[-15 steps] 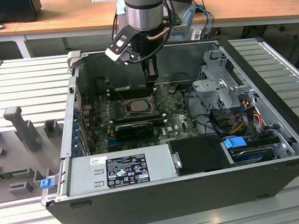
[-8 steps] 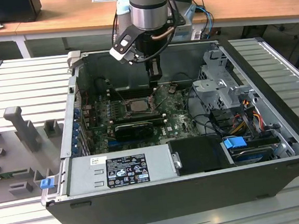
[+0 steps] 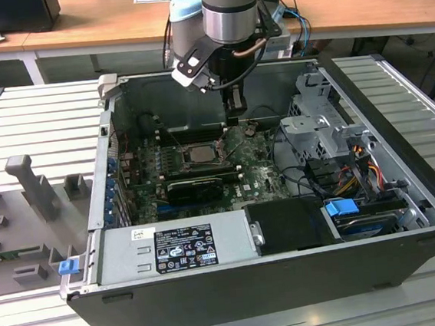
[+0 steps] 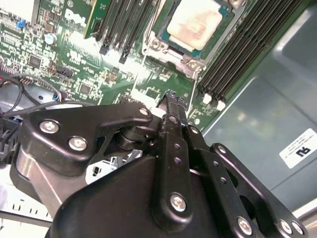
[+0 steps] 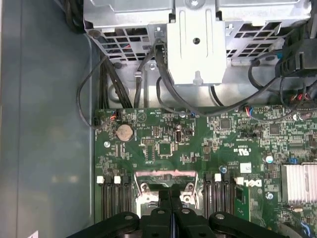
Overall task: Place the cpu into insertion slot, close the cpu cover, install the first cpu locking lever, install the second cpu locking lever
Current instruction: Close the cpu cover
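Note:
In the second wrist view the cpu (image 4: 193, 22) shows its pale tan-silver face, lying flat in the insertion slot (image 4: 163, 47). The exterior view has the slot (image 3: 200, 153) on the green board inside the open case. The cpu cover (image 4: 154, 30) seems to lie flat as a metal frame around the chip. A thin metal lever rod (image 4: 195, 87) runs from the slot's corner toward my fingertips. My gripper (image 4: 171, 95) is shut with nothing between its fingers. It hangs just beside the slot's edge, on the exterior view's right of the slot (image 3: 233, 119), and low over the board (image 5: 171, 196).
Black memory slots (image 4: 237, 54) flank the socket. A long black card (image 3: 197, 186) lies in front of it. The power supply (image 3: 183, 243) fills the case front, and a metal drive cage (image 3: 318, 122) with cables (image 3: 349, 173) stands at the exterior view's right.

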